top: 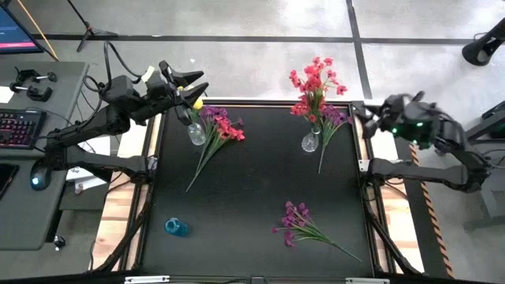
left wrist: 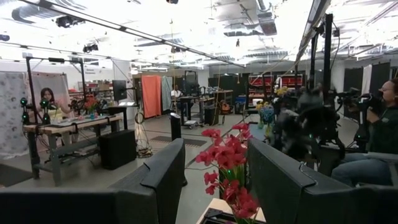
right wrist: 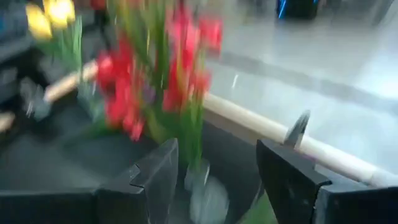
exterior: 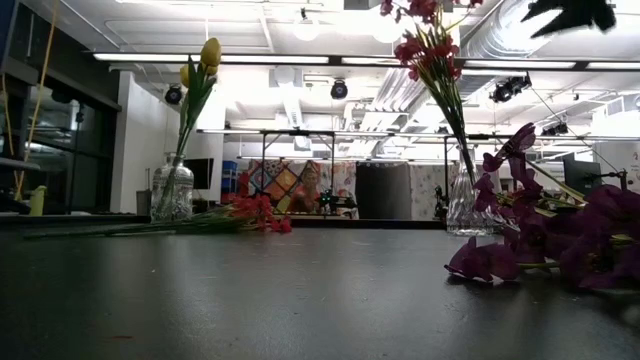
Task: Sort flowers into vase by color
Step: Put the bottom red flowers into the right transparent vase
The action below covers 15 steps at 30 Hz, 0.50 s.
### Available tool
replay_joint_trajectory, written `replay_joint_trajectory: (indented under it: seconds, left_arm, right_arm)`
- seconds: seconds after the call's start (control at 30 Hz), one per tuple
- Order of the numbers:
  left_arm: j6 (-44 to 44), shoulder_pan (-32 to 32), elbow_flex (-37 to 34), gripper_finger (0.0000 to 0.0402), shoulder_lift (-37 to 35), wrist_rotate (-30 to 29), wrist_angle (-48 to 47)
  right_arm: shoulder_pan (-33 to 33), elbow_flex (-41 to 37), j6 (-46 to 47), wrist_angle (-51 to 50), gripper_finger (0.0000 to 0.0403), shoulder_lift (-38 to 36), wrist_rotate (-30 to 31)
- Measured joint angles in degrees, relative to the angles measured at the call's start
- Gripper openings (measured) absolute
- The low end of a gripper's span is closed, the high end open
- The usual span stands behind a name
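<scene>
Flowers with yellow blooms (top: 196, 103) stand in a clear glass vase (top: 196, 132) at ten o'clock on the black counter (top: 252, 205); red ones (top: 316, 83) fill another clear vase (top: 310, 142) at one o'clock. Purple sprays (top: 298, 222) lie loose at five. Both grippers' fingers are parted, empty: left (top: 192, 83) above the yellow vase, right (top: 364, 118) at two.
</scene>
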Motion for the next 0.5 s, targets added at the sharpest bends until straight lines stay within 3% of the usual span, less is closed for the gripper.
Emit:
replay_joint_trajectory:
  seconds: [0.07, 0.17, 0.4, 0.5]
  left_arm:
    - [0.00, 0.00, 0.00, 0.0163, -0.01, -0.35, 0.00]
    - [-0.02, 0.00, 0.00, 0.0163, 0.01, -1.30, 0.00]
    - [0.00, 0.00, 0.00, 0.0163, 0.01, -1.44, 0.00]
    - [0.00, 0.00, 0.00, 0.0163, 0.01, -1.44, 0.00]
  right_arm:
    - [0.00, -2.82, 2.57, -2.65, 0.0204, 0.00, -3.90]
    - [0.00, -9.88, 2.57, 1.32, 0.0204, 0.04, -7.54]
    - [0.02, -28.46, -0.74, 30.64, 0.0204, 0.89, -8.01]
    - [0.04, -32.71, -3.19, 35.63, 0.0204, 2.66, -7.97]
